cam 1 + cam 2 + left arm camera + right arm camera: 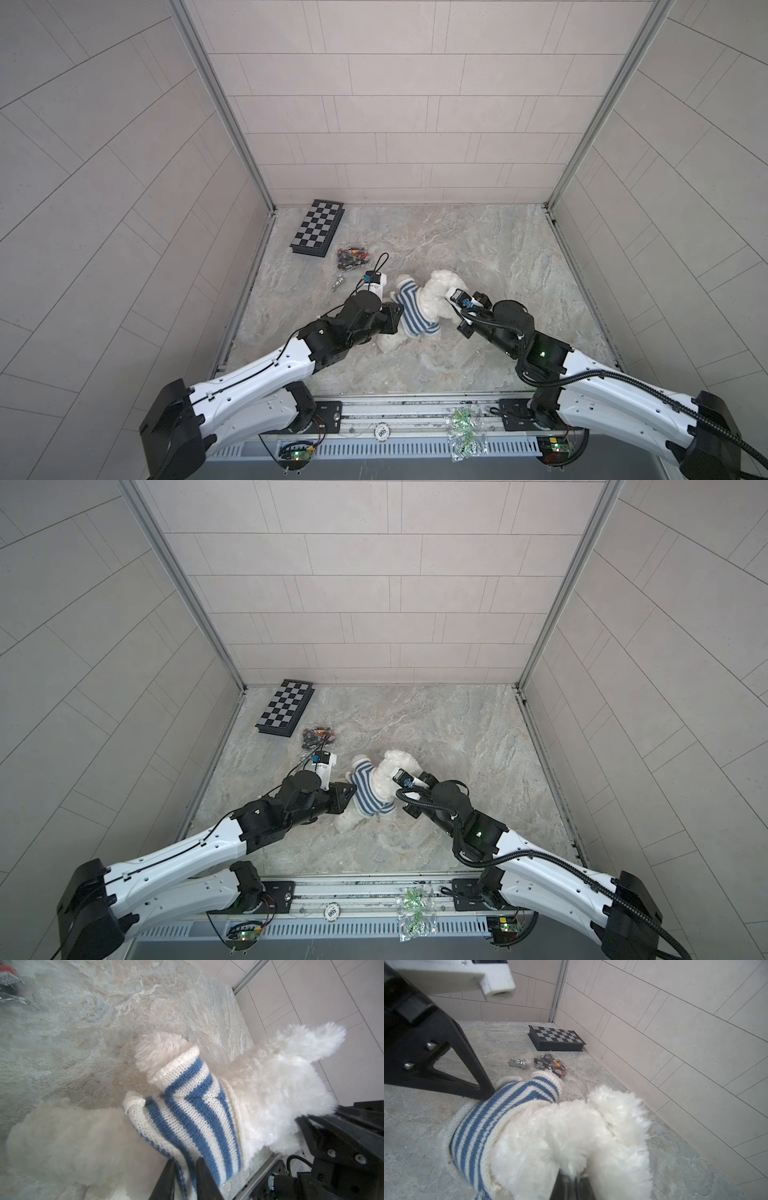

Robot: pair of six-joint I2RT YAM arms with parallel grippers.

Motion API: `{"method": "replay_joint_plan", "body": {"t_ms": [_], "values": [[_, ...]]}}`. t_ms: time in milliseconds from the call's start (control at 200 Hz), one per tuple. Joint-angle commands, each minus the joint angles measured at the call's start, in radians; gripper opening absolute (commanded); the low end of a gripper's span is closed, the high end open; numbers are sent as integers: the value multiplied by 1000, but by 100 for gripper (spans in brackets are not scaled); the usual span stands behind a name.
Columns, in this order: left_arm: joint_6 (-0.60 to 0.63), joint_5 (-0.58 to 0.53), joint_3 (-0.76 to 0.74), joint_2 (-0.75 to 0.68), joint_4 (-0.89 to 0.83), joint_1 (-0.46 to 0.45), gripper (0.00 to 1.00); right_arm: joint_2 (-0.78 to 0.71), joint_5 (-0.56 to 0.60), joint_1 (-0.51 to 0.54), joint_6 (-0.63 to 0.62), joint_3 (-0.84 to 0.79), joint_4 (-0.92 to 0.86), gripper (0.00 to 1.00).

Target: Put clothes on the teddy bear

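Three walls [415,124] edge the table [519,257]. Bare marble lies right of and beyond the bear [438,291]; a chessboard [318,228] and a bag [351,255] sit far left. The bear lies mid-table, long axis diagonal, head far-right, legs near-left. The left gripper [185,1164] pinches its shirt [197,1118] hem; the right gripper [573,1177] is clenched in head fur.

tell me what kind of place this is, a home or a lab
Most likely a robot lab test cell, not a home: panel walls held by aluminium posts box in a tabletop, and the left arm and right arm sit on a front rail.
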Motion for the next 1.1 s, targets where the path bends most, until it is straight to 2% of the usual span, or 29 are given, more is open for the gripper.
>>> {"method": "replay_joint_plan", "body": {"t_ms": [0, 125, 365, 576, 801, 916, 991, 1096], "values": [[-18, 3, -18, -11, 37, 6, 14, -32, -3, 6, -26, 3, 57, 0], [-35, -16, -40, -27, 23, 7, 0, -54, 11, 10, -27, 0, 48, 0], [-46, -52, -105, -65, -15, 30, 0, -110, 33, 14, -24, -16, 46, 0], [-59, -37, -159, -71, 10, 69, 0, -148, 52, 14, -19, -27, 41, 0], [-61, -31, -176, -41, 46, 69, 0, -152, 54, 15, -7, -29, 35, 0], [-32, 7, -162, -39, 90, 68, 0, -144, 58, 15, -4, -22, 27, 0], [-21, 63, -162, -40, 164, 58, 6, -129, 79, 19, 1, -7, 7, 0], [-13, 74, -146, -44, 195, 28, 12, -113, 109, 26, 7, 7, -6, 0]]}}
